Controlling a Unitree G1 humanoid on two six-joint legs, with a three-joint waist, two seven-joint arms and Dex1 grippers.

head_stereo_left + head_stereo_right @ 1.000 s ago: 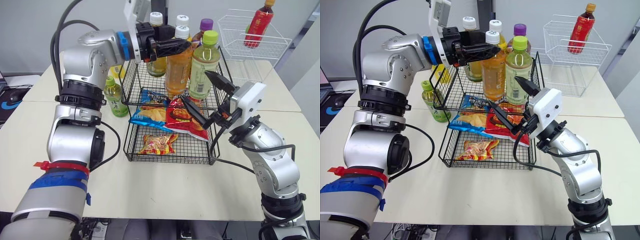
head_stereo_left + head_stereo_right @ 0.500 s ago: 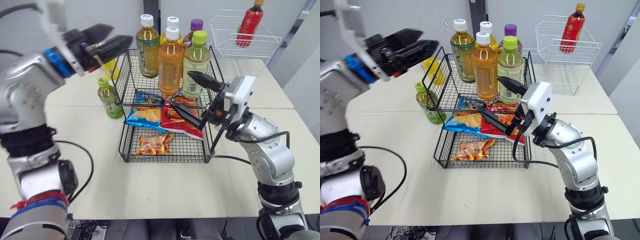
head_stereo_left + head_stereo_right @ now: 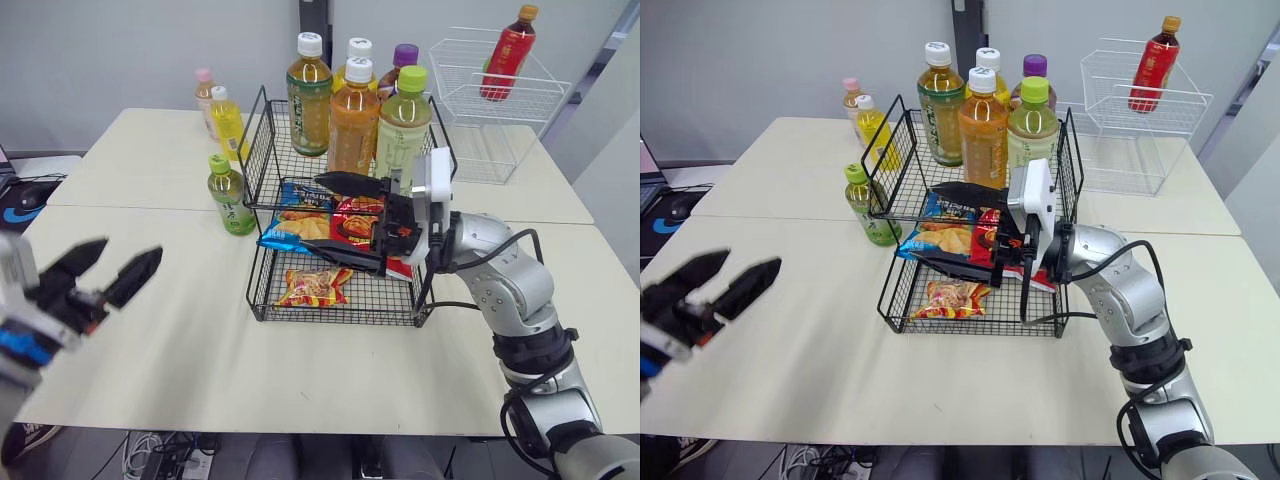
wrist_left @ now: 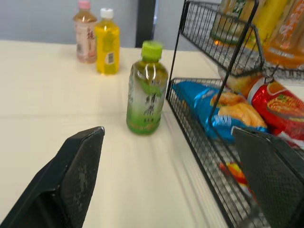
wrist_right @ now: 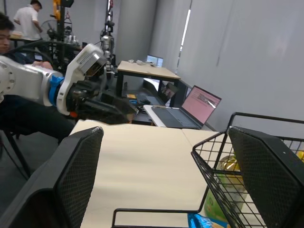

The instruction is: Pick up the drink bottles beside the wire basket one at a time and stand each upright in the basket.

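Left eye view: left gripper (image 3: 103, 277) had pulled back from the basket (image 3: 330, 320), spread and empty (orange bottle (image 3: 355, 125) seemingly delivered upright).

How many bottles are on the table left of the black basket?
3: green-capped bottle beside the basket, yellow bottle and pink-capped bottle farther back.

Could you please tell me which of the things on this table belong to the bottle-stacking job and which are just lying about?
Part of the job: black wire basket; green-capped bottle, yellow bottle and pink-capped bottle beside it; bottles already standing in its top tier.

Just lying about: snack bags in the lower tier; white wire basket; red bottle in it.
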